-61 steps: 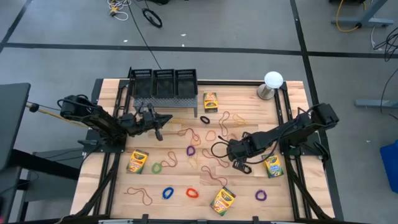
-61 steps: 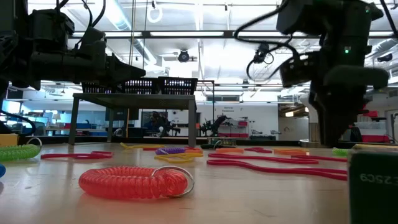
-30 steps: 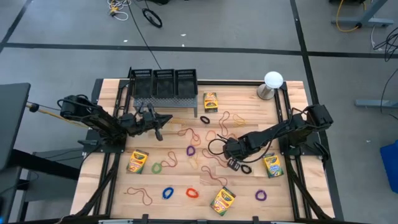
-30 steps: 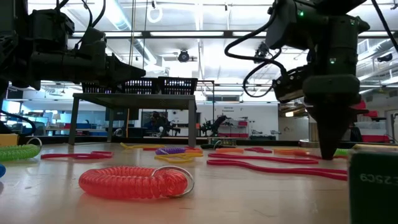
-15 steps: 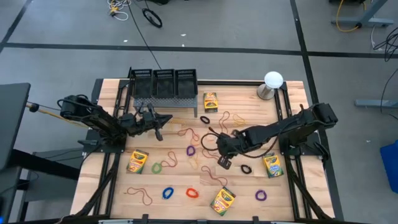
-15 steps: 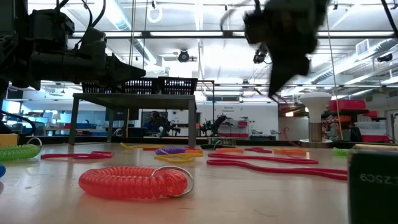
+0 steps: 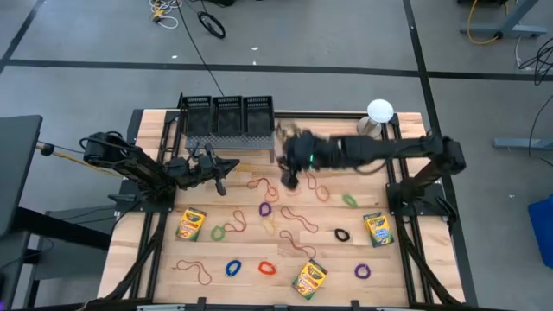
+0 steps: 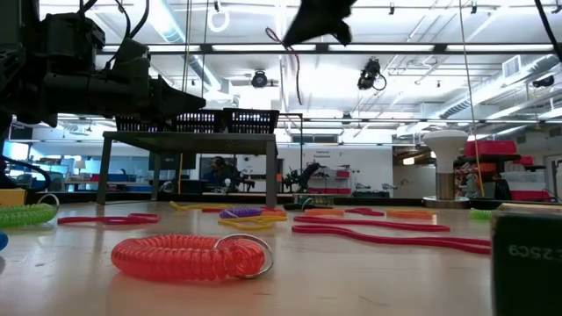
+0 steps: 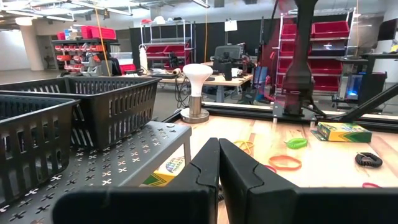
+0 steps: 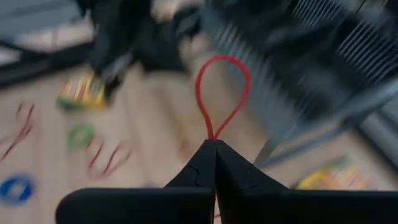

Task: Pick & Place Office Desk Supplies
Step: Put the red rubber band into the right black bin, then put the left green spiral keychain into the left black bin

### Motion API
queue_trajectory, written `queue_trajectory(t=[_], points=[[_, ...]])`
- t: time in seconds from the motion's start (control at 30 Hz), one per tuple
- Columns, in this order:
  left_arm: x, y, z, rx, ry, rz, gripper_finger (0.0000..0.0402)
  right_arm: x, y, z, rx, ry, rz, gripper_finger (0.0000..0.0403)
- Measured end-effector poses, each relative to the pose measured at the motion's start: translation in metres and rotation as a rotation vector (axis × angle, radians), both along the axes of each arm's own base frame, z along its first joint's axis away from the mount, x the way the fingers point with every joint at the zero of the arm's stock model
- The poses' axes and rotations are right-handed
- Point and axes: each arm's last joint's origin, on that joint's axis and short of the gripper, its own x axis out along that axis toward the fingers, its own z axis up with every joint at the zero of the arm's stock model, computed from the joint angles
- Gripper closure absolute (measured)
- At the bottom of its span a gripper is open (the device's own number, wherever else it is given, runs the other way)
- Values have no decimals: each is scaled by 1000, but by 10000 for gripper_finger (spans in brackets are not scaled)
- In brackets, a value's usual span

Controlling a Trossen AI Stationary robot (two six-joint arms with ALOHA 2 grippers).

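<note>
On the table's left side, the left gripper (image 7: 223, 166) waits with its fingers pressed together and nothing between them, just in front of the perforated metal shelf (image 7: 226, 140) that carries three black baskets (image 7: 228, 111). Further right, the right gripper (image 7: 288, 156) is raised above the table beside that shelf, near a crayon box (image 7: 292, 141), its fingers (image 10: 199, 169) pinching a red rubber-band loop (image 10: 221, 93) that dangles free in the low view. Other loops and crayon boxes lie scattered over the wooden table (image 7: 346, 259), and a white ball on a metal base (image 7: 378, 117) stands at the far right corner.
</note>
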Motion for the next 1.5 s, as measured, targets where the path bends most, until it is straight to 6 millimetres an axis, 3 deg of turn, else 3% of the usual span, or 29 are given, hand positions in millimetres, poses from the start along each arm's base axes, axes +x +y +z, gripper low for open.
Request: queue_trajectory(t=[0.2, 0.33, 0.7, 1.07, 1.5], points=[[0, 0, 0, 0, 0, 0, 392, 3, -60, 36, -122, -219, -42, 403], [0, 0, 0, 0, 0, 0, 392, 4, -98, 42, -138, -345, -50, 403], [0, 0, 0, 0, 3, 0, 392, 32, -160, -10, -111, -330, -65, 403], [0, 0, -1, -1, 9, 0, 392, 53, -178, -57, -64, -262, -64, 390], [0, 0, -2, -1, 16, 0, 392, 54, -176, -60, -31, -254, -89, 282]])
